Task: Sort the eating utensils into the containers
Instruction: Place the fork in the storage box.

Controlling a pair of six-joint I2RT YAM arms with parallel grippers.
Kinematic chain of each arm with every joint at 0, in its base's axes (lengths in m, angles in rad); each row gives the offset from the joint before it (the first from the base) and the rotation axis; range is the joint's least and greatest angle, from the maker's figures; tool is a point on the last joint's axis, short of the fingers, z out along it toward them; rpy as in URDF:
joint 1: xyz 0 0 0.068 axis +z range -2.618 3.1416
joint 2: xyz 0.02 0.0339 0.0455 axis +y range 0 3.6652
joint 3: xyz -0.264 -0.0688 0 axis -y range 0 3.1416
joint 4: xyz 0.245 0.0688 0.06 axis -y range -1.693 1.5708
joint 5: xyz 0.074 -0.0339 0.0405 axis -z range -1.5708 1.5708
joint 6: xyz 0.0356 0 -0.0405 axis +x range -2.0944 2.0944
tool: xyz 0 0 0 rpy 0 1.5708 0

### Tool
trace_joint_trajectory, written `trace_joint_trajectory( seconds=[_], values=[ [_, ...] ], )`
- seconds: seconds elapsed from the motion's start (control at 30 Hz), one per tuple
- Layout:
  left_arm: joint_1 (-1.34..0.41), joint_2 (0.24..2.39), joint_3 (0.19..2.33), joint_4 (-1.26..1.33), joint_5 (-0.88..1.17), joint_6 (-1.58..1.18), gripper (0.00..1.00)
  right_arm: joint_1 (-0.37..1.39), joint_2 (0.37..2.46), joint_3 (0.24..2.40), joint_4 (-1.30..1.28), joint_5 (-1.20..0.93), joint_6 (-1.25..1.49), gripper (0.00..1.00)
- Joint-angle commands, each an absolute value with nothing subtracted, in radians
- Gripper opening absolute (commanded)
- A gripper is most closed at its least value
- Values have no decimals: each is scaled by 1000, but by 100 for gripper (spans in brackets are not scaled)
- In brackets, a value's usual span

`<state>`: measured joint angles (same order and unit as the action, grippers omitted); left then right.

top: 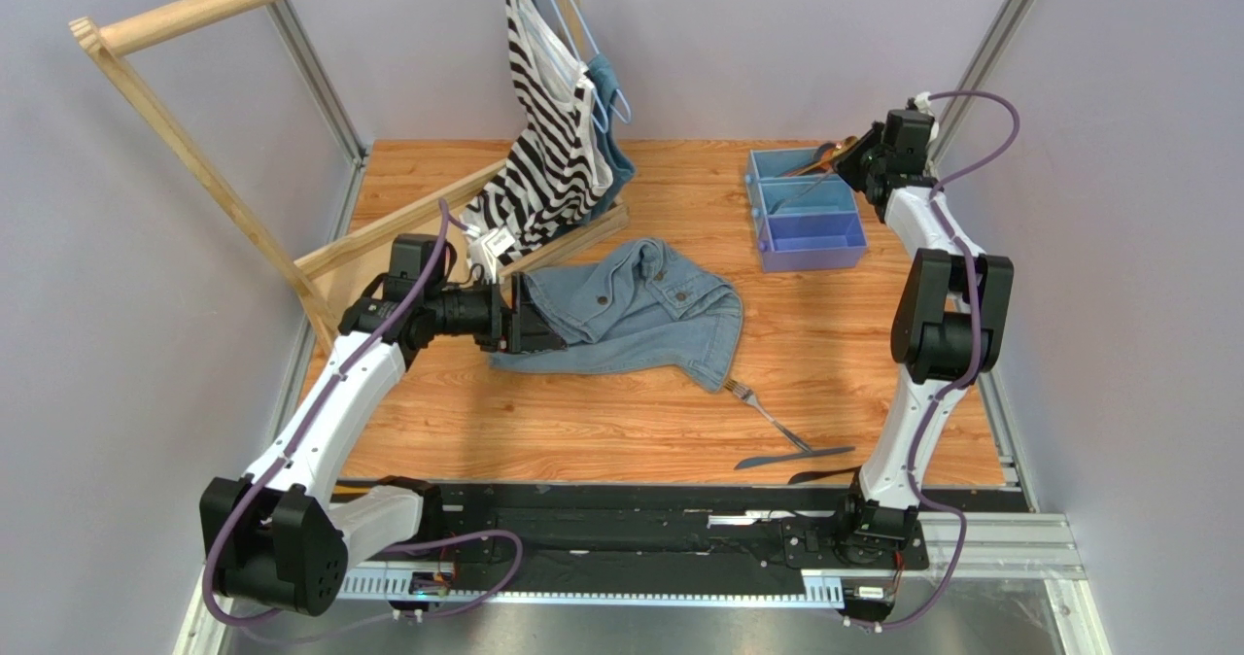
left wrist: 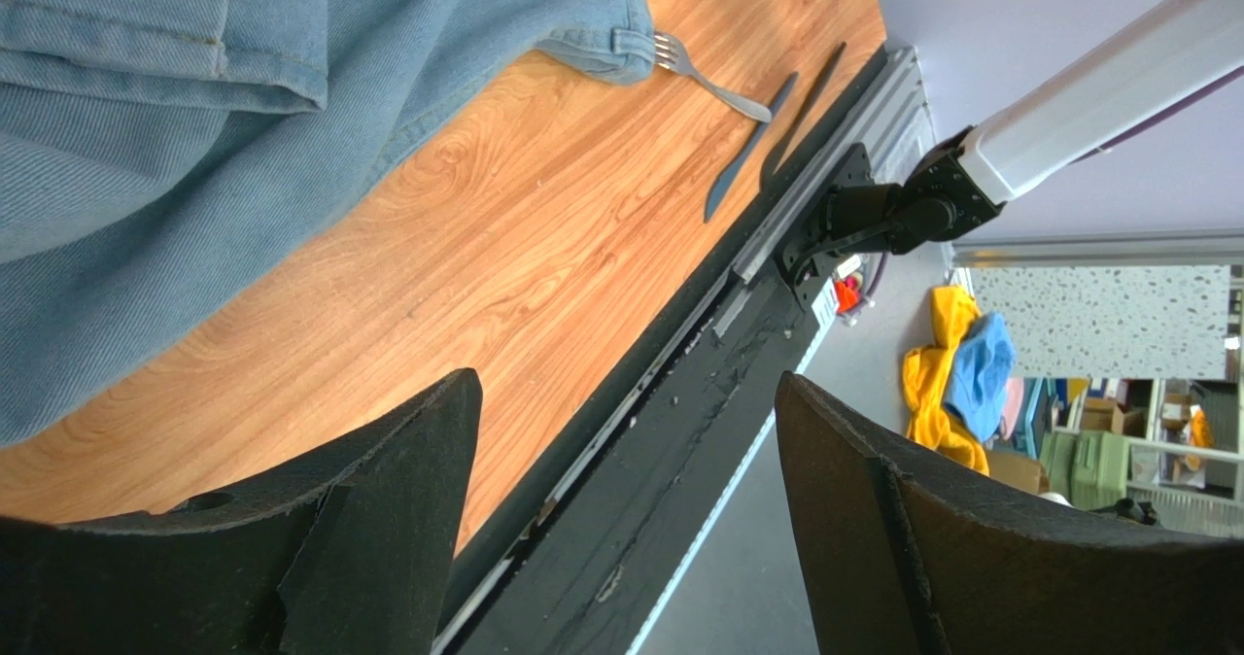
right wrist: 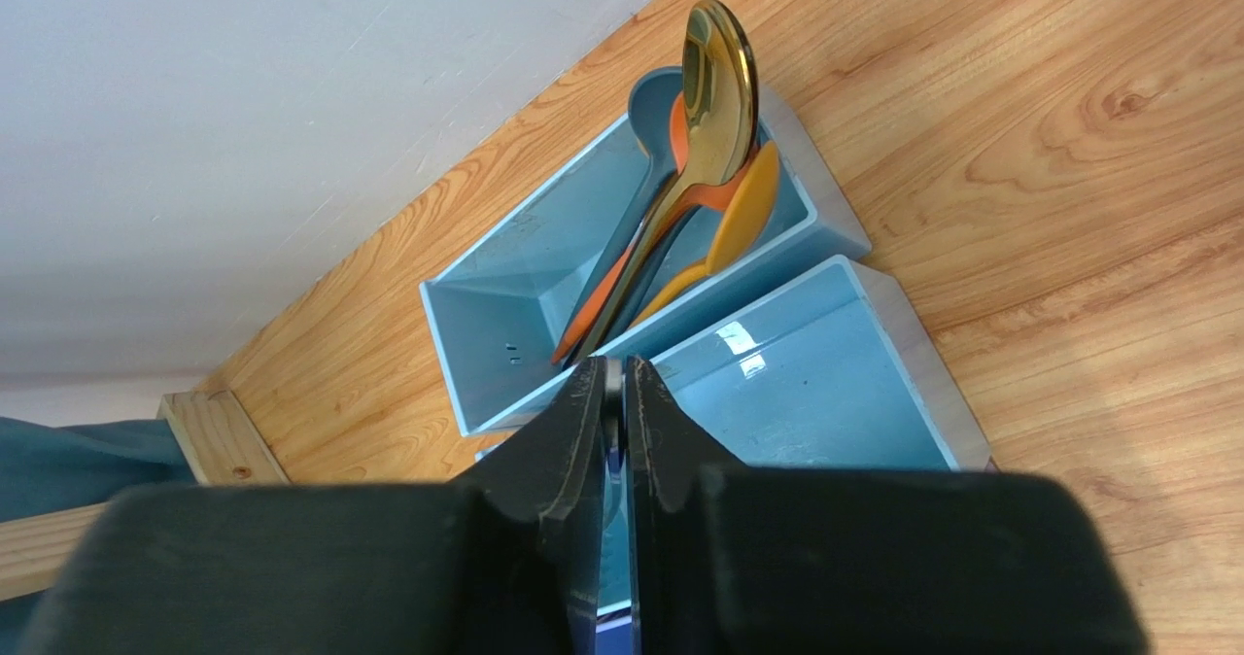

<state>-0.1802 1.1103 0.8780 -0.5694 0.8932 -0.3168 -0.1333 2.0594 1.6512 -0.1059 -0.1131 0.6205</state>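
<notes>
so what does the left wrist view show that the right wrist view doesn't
Only left wrist: the open left gripper, a denim garment, a silver fork and dark knives by the table's near edge. Only right wrist: the right gripper at the light blue tray, with gold, orange and yellow spoons in one compartment. Both: the wooden tabletop.

Wood-grain table (top: pixel 818 364), pale lavender walls on three sides. Denim garment (top: pixel 643 313) crumpled left of centre, lying on the boards. Wooden rack (top: pixel 190 160) at far left, frame tilted, base bar on the table. Zebra-striped top (top: pixel 548 130) on blue hangers (top: pixel 584 21) at the far edge, hem down at the base bar; teal cloth (top: pixel 613 152) just behind it. Black rail (top: pixel 657 517) along the near edge. Beyond the table, in left wrist view: yellow cloth (left wrist: pixel 935 378) touching blue cloth (left wrist: pixel 986 371).
</notes>
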Motion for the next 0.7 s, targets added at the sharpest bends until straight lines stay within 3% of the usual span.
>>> trace_joint_trajectory(
  seconds=[0.0,0.27,0.4,0.5,0.67],
  values=[
    [-172,1109,882,-540,922,-311,82,-129,2052,1644,-52,-106,629,15],
    [-172,1108,882,-540,920,-311,81,-129,2020,1575,-32,-106,635,26],
    [-172,1109,882,-540,922,-311,81,-129,1985,1551,-41,-86,640,37],
    [-172,1108,884,-541,916,-310,81,-129,1935,1520,-41,-40,647,51],
    [-173,1106,885,-545,907,-308,81,-129,1842,1465,-18,-5,649,60]
  ],
)
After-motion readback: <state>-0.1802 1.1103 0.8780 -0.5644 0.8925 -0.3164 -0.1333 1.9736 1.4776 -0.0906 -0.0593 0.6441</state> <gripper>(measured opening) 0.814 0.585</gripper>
